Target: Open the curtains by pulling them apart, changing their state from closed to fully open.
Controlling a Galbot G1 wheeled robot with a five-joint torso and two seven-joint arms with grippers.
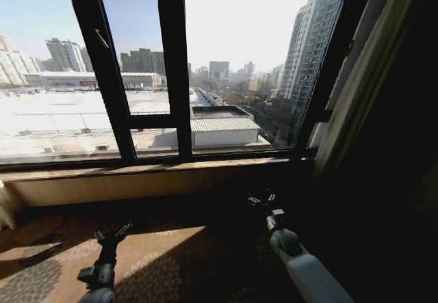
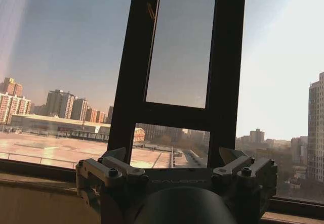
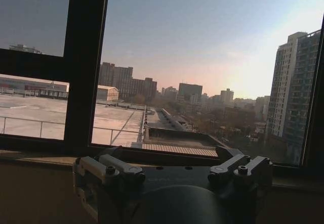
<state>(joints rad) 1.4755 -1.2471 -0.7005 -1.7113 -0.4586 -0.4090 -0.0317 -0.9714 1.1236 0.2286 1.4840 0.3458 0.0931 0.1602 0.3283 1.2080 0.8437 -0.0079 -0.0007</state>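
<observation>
The curtains stand drawn to the sides, leaving the glass bare. One gathered panel hangs along the window's right edge, and a bit of pale fabric shows at the far left near the floor. A sheer pale strip also edges the left wrist view. My left gripper hangs low over the carpet, open and holding nothing. My right gripper sits low below the sill, open as well, away from the fabric.
Black window frame bars split the glass, with a wooden sill beneath. Patterned carpet lies in front, partly sunlit. A dark wall closes the right side.
</observation>
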